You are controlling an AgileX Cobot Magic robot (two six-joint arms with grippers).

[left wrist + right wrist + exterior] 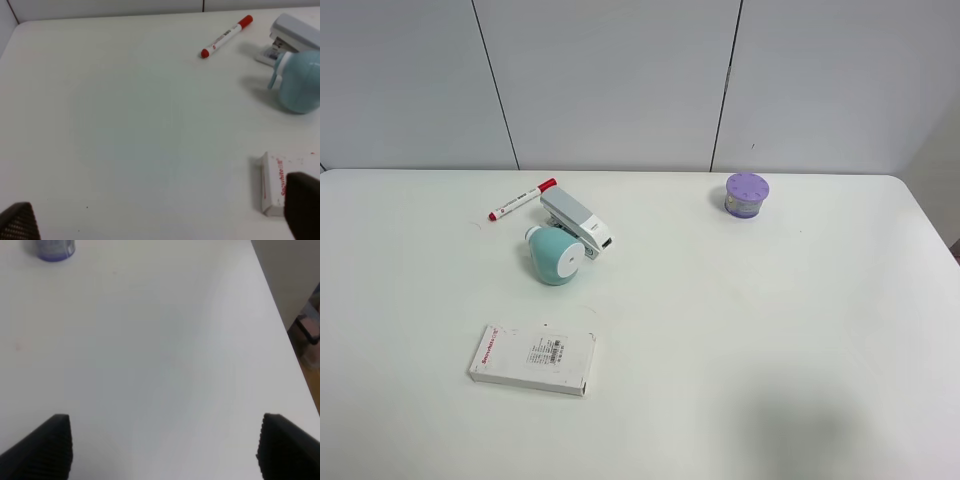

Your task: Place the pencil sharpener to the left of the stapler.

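The teal pencil sharpener (pixel 556 255) lies on the white table (pixel 740 330) with its white round face turned toward the front right. It rests right against the near side of the white stapler (pixel 577 223) with the grey top arm. In the left wrist view the sharpener (pixel 300 82) and the stapler (pixel 292 32) sit at the frame's edge, well away from my left gripper (pixel 160 215), which is open and holds nothing. My right gripper (pixel 165 450) is open too, over bare table. Neither gripper shows in the exterior high view.
A red-capped white marker (pixel 522 199) lies just left of and behind the stapler. A flat white box (pixel 533 358) lies toward the front of the sharpener, close to one left fingertip (pixel 302 205). A small purple round container (pixel 747 195) stands at the back right. The table's right edge (pixel 280 305) is near the right gripper.
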